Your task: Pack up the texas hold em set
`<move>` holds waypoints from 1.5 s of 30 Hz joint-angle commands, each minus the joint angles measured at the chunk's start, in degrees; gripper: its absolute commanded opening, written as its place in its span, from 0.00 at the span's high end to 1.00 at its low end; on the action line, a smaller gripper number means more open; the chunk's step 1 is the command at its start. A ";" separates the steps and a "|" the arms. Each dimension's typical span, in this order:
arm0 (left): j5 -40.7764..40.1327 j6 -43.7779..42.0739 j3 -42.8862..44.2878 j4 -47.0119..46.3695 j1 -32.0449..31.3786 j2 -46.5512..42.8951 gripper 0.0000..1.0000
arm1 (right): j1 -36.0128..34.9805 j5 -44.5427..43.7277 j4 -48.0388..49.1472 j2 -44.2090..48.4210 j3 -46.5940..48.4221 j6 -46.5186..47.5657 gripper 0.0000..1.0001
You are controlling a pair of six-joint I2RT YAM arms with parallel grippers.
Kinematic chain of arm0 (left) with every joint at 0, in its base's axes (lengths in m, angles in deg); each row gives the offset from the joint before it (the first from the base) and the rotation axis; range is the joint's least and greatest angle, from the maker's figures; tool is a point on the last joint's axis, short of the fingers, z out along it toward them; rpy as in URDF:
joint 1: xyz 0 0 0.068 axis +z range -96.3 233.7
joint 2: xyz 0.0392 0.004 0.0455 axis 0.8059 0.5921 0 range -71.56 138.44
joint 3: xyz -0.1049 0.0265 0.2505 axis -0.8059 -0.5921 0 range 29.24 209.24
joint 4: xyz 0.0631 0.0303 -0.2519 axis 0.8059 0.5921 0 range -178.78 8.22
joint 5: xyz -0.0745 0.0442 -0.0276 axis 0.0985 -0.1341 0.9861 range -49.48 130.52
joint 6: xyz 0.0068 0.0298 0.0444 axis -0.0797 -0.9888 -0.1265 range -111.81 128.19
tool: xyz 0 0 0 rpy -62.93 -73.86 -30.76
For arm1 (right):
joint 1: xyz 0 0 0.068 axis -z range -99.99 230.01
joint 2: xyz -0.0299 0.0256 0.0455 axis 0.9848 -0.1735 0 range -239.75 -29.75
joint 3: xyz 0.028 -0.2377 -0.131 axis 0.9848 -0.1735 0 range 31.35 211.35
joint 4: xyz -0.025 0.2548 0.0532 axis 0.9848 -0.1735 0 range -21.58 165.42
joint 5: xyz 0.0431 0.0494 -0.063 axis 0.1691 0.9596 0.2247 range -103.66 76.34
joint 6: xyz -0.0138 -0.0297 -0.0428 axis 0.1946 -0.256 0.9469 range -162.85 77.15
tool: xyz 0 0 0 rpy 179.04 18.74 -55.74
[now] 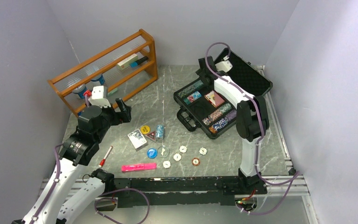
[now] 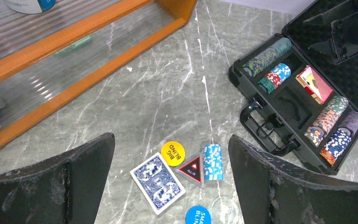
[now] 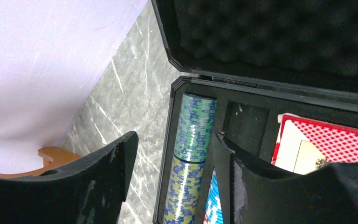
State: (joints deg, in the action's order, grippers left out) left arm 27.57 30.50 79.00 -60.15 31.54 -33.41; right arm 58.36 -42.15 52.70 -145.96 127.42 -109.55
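While left gripper (image 2: 170,140) hangs spread, right gripper (image 3: 176,136) — parted — straddles green chips (image 3: 196,123).

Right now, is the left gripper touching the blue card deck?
Apart. The top view shows bare table between the left gripper and the blue card deck.

The right arm (image 1: 233,94) hides part of the case (image 1: 251,77); the blue button (image 2: 198,216) is cut off below.
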 commanded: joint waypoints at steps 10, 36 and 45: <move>-1.50 1.55 0.88 -1.97 0.18 1.33 0.03 | -4.56 11.97 6.84 8.45 -3.31 26.23 0.39; -3.68 3.46 -3.27 -4.22 0.18 -3.03 0.03 | -26.59 35.55 -0.61 4.14 -15.60 27.47 0.31; -4.49 2.75 -3.74 -4.02 0.18 -3.45 0.03 | -27.12 37.78 0.30 1.64 -16.27 24.95 0.39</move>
State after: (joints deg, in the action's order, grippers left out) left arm 23.15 32.97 75.46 -62.82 31.54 -36.50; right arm 31.54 -5.82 53.49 -143.23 109.52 -83.17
